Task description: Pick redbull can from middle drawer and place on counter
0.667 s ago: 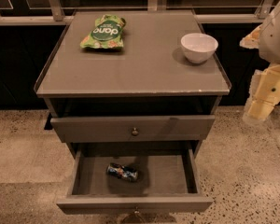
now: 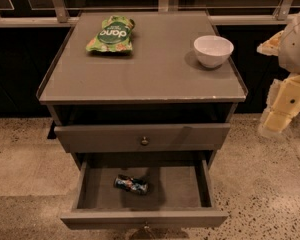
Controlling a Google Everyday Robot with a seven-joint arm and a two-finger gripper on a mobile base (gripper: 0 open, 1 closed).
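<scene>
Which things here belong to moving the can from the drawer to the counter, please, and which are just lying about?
Job: redbull can, lying on its side in the open middle drawer; counter; gripper, hanging right of the cabinet, away from the can.
Lying about: green snack bag and white bowl on the counter; shut upper drawer.

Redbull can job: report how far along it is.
Done: the middle drawer stands pulled open. In hand: nothing yet; the gripper hangs right of the cabinet, far from the redbull can, which lies on its side in the drawer. Left: reach in, grasp, lift, set it on the counter.
</scene>
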